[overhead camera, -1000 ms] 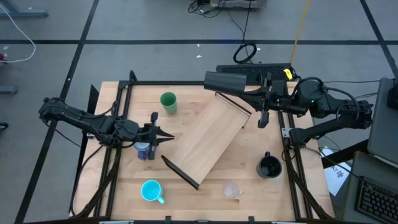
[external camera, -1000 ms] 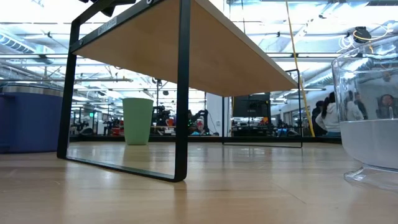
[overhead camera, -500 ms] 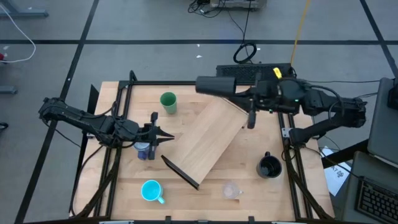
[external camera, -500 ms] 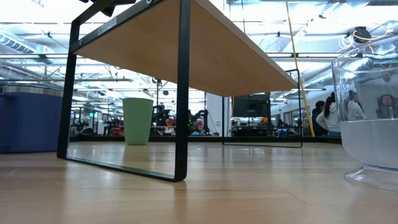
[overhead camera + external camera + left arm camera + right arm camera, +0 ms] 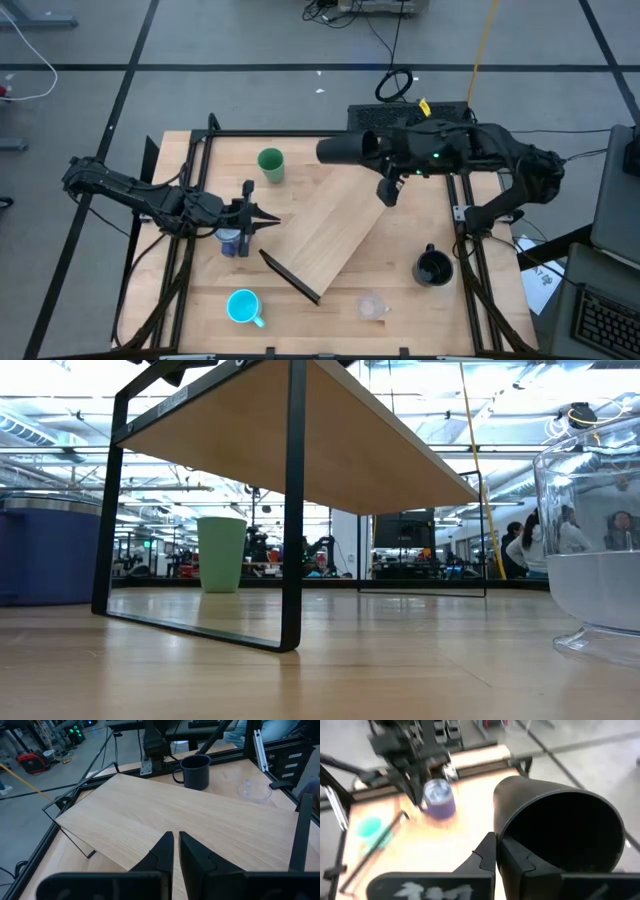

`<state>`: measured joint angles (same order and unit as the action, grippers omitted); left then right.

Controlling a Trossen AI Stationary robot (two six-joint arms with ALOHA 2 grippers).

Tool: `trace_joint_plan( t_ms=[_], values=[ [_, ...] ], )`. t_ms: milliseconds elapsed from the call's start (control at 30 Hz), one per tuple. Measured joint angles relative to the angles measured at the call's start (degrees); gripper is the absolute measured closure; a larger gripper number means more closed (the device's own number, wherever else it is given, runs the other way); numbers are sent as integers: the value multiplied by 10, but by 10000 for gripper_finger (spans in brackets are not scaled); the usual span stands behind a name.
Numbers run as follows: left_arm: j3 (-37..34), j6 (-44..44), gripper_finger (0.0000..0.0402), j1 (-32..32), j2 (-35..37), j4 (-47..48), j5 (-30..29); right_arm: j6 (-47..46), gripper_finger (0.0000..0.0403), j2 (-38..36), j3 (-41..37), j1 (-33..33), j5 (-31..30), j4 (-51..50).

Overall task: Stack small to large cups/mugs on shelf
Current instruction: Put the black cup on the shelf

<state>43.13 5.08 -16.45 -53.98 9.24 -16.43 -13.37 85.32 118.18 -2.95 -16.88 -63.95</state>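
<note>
Right claw: right gripper [image 5: 391,190] pinches shut on the rim of the tall black tapered cup [image 5: 346,150], which lies on its side in the air, base pointing to the left arm's side.
Recent change: over the last second the right arm has turned that cup and shifted it a little inward; it still hangs over the far end of the long light-wood shelf board with dark metal end brackets [image 5: 325,228].
Meaning for the task: I'd judge this cup is being carried to its place; nothing stands on the shelf yet, so the stacking is barely begun.
Left claw: left gripper [image 5: 262,220] has not moved, fingers all but closed on nothing, tips at the shelf's near-left edge, the blue-purple mug [image 5: 232,241] right beside it.
Other cups: green plastic tumbler [image 5: 270,165] upright by the far edge; cyan handled mug [image 5: 243,306] and tiny clear cup [image 5: 372,305] near the front edge; wide black handled mug [image 5: 433,267] toward the right rail.
Edges: shelf sits diagonally, its far end close under the cup; black frame rails run along both table sides.
Open room: whole shelf top is bare, so there is plenty of space to set down, once the cup is turned upright.
</note>
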Motion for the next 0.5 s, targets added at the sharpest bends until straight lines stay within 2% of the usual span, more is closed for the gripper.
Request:
trace_joint_plan(
  t_ms=[133, 500],
  values=[
    [0, 0, 371, 0, 0, 0, 0, -27, 403, 28, 35, 11, 2, -84],
    [0, 3, 371, 0, 0, 0, 0, -92, 403, 39, 38, 41, 16, -222]
  ],
)
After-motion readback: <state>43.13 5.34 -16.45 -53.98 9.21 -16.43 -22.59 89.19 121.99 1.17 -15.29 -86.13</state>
